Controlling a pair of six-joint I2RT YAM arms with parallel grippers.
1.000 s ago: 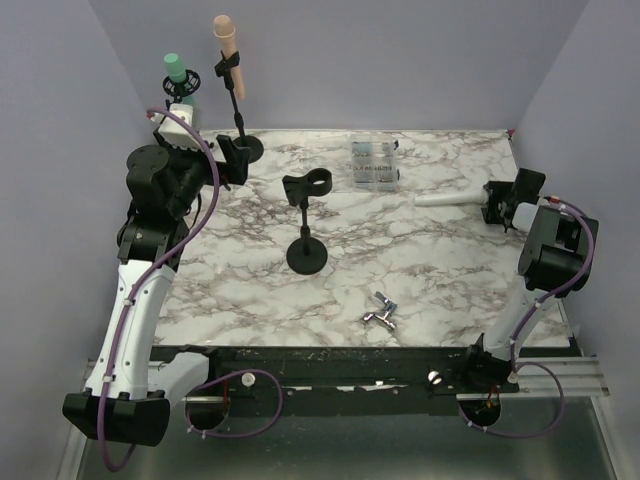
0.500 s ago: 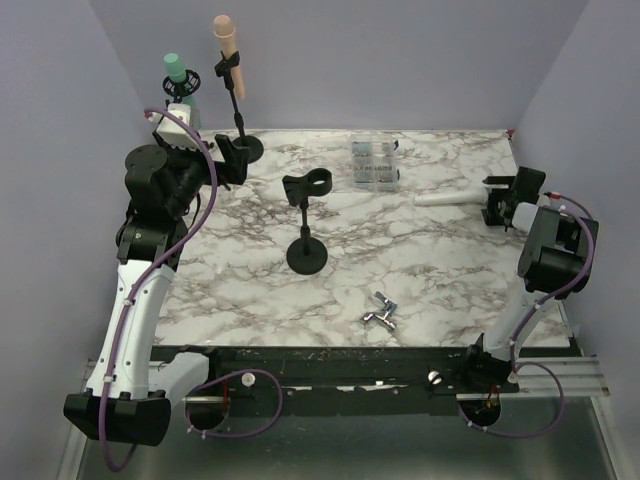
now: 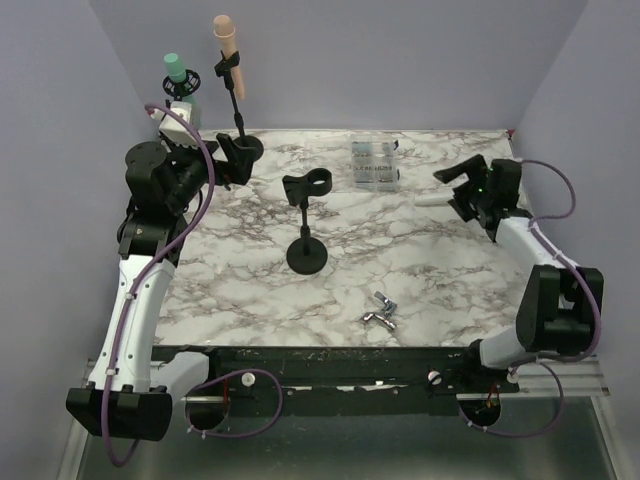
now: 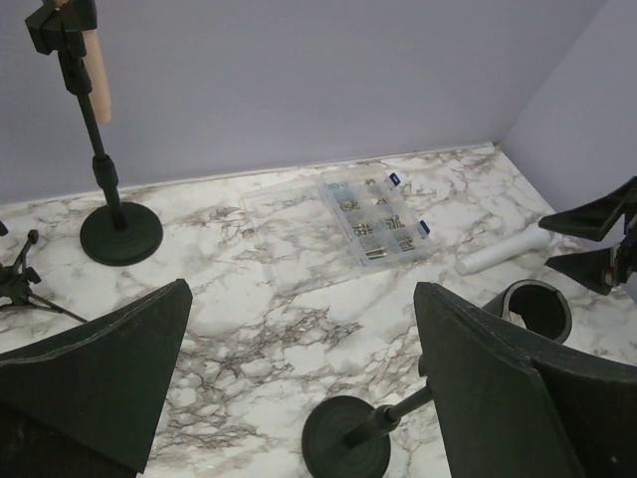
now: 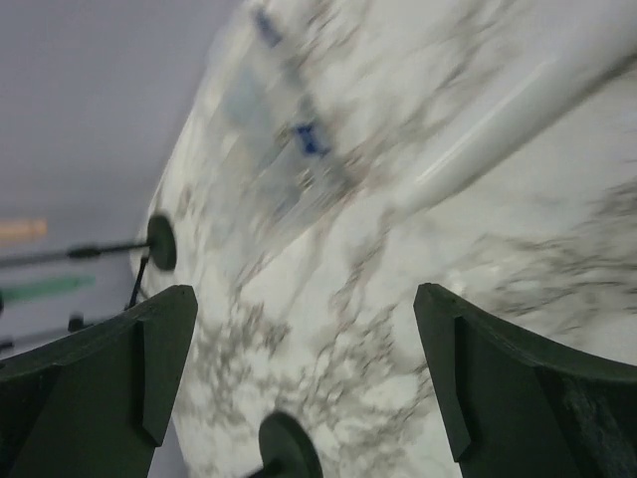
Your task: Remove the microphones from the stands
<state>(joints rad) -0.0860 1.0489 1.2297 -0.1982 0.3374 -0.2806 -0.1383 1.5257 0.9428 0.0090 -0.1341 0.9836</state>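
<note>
A peach microphone (image 3: 225,38) sits in the clip of a black stand (image 3: 240,115) at the back left; it also shows in the left wrist view (image 4: 98,82). A green microphone (image 3: 176,68) stands on a second mount beside it. A black stand with an empty clip (image 3: 307,186) is mid-table. A white microphone (image 3: 436,199) lies flat on the marble at the right, also seen in the left wrist view (image 4: 503,250). My left gripper (image 3: 238,158) is open and empty near the peach stand's base. My right gripper (image 3: 453,187) is open and empty, just above the white microphone.
A clear parts box (image 3: 374,163) lies at the back centre. A small metal fitting (image 3: 380,312) lies near the front edge. The empty stand's round base (image 3: 307,257) sits mid-table. Purple walls close the back and sides.
My right arm has swung from the far right edge inward, bringing its open gripper over the white microphone. The left arm has barely moved.
</note>
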